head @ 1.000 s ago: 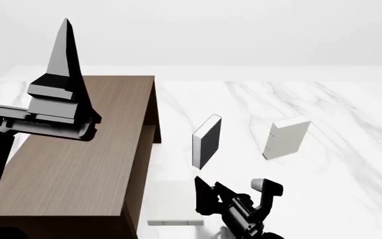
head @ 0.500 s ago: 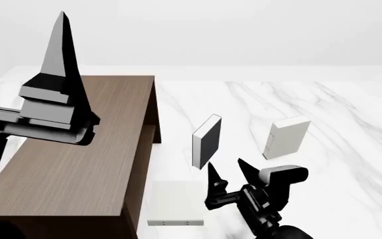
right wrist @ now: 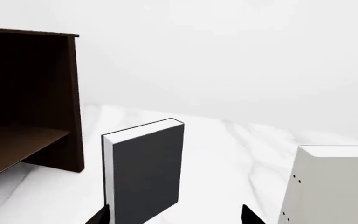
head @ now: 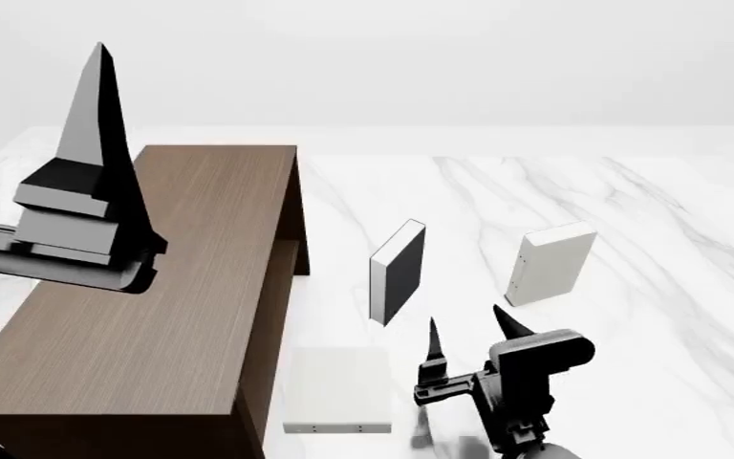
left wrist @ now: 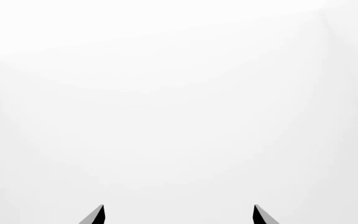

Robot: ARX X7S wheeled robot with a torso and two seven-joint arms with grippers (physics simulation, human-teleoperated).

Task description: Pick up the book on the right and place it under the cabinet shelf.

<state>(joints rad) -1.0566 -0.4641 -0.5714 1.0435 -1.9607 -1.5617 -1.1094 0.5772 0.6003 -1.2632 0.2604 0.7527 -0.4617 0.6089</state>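
The book (head: 552, 263) stands upright on the white marble at the right, pale; in the right wrist view the book (right wrist: 331, 186) fills the lower right corner. My right gripper (head: 469, 320) is open and empty, low in front of the books, short of both. In its own view the right gripper (right wrist: 175, 217) points between the black book and the pale one. The dark-brown cabinet (head: 176, 287) stands at the left, and its shelf (right wrist: 17, 144) shows inside the open front. My left gripper (head: 97, 57) is raised above the cabinet, open (left wrist: 179, 212), seeing only blank white.
A black-covered book (head: 399, 271) stands upright between the cabinet and the pale book, close ahead of my right gripper (right wrist: 145, 172). Another pale book (head: 335, 387) lies flat beside the cabinet's front corner. White marble surface (head: 648, 210) stretches to the right and back.
My right gripper has moved right and forward, its fingers swinging up to point at the books. My left arm has drifted left and a little higher.
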